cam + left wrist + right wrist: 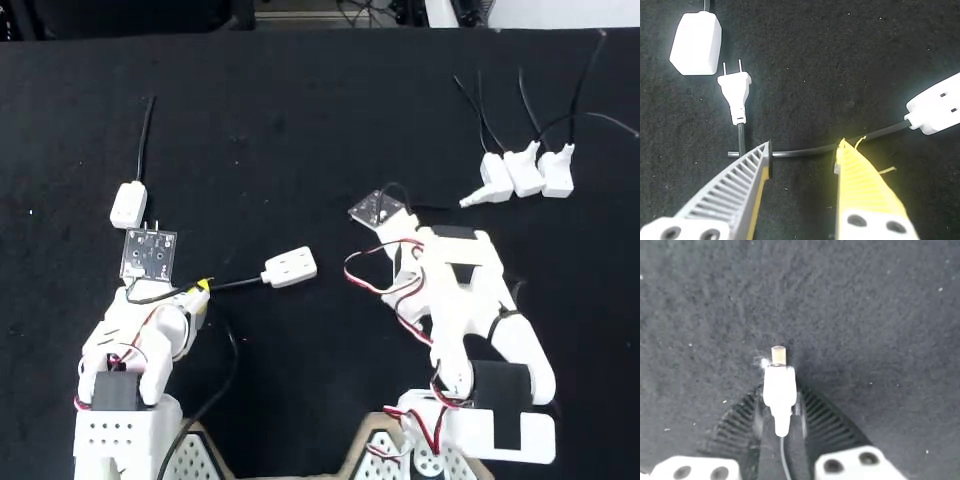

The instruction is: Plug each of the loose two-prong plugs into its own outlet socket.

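White plug (779,383) clamped in right tool (780,396) — prongs protruding.

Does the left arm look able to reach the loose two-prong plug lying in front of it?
Probably yes. The left gripper is open and the plug lies just ahead of it, uncovered; only a black cable runs across at its fingertips.

An outlet socket (290,266) lies on the table (300,120) between left arm (140,345) and right arm (462,300).
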{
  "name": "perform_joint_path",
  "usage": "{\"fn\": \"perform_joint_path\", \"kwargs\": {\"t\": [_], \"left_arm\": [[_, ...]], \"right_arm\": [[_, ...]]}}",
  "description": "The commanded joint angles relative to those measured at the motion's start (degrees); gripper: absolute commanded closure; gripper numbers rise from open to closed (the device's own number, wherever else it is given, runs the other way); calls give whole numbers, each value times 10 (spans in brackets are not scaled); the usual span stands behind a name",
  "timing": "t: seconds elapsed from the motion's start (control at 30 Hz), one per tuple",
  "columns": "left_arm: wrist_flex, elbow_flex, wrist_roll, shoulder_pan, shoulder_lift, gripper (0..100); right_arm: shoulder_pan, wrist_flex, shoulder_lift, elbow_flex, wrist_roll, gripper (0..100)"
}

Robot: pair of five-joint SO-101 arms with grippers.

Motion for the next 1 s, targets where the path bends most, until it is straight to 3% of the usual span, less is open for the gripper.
{"fn": "perform_joint_path", "kwargs": {"t": [0.0,0.17,0.33,0.43,0.63,0.8,0.97], "left_arm": [[-10,-7,-4,2,-4,784],[-10,-11,-4,2,-4,784],[-10,-14,0,0,-4,784],[-26,-12,4,1,-4,784],[-88,-17,85,-2,-4,784],[-124,-28,145,3,-4,779],[-134,-23,191,6,-4,779]], "right_arm": [[3,40,-22,-30,0,988],[-50,178,-138,-87,-47,988],[-194,166,-280,-33,-113,988],[-292,83,-337,24,-188,988],[-440,-137,-350,137,-273,988],[-476,-273,-352,196,-354,987],[-476,-403,-352,260,-389,987]]}}
